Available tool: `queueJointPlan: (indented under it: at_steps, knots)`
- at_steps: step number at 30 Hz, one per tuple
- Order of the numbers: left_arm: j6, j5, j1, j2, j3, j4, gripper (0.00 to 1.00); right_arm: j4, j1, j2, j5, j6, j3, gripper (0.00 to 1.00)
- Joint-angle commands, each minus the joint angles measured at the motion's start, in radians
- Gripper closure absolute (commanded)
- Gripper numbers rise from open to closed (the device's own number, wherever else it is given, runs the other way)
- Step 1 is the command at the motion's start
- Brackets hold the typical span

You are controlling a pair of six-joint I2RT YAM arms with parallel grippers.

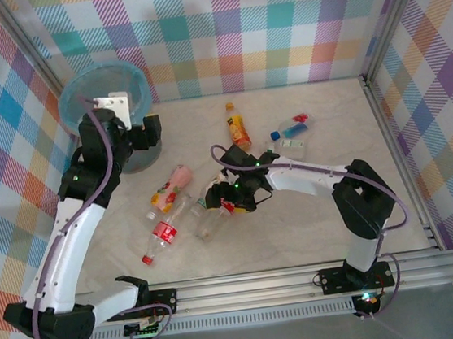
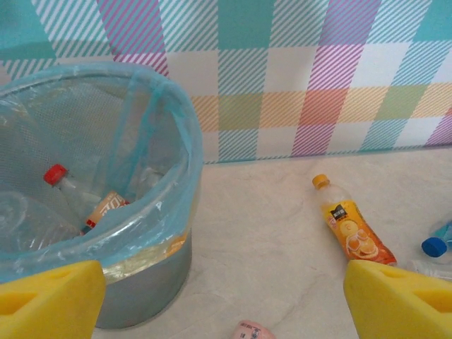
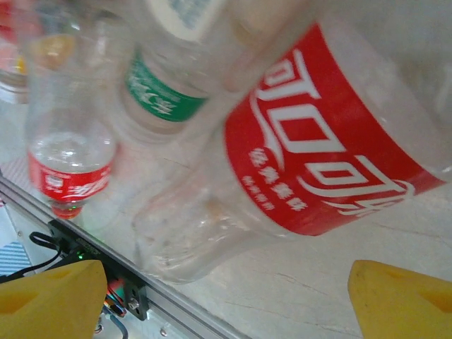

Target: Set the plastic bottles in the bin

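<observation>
Pads of the left end effector stand wide apart, yellow and bare, and we see nothing held between them. This end effector hangs just beside the bin, whose light-blue bag liner is folded over the rim. Inside the bin lie several clear plastic bottles. One with a red cap rests toward the far wall, and another with an orange-red label lies close to the near wall. To the right of the bin, on the pale marbled counter, an orange juice bottle with a yellow cap lies on its side. Farther from the bin than that, we catch the blue cap of another bottle.

The right end effector is likewise spread wide and grips nothing. It sits well apart from the bin, out toward the middle of the counter, low over a cluster of bottles. Just beyond its fingertips a clear bottle with a red label lies on its side. In the wrist view it overlaps a green-labelled bottle, and we cannot tell whether the two touch. Past those, a second red-labelled bottle points its red cap toward the metal rail at the counter's near edge. Between this cluster and the bin a pink bottle lies on its side, nearer the bin than any other bottle on the counter.
</observation>
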Motion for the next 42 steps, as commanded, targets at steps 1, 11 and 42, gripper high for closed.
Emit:
queueJointPlan:
  at_steps: [1, 11, 42]
  knots:
    - [-0.018, -0.020, -0.008, -0.052, -0.029, 0.006, 0.12, 0.013, 0.010, 0.024, -0.050, 0.073, 0.003, 0.11]
    - [0.010, -0.015, -0.008, -0.088, -0.037, -0.001, 0.11, -0.043, 0.010, 0.137, -0.007, 0.064, 0.067, 0.11]
    - [-0.049, 0.026, -0.008, -0.057, 0.007, -0.034, 0.09, -0.087, -0.036, 0.070, 0.096, -0.078, -0.008, 0.35]
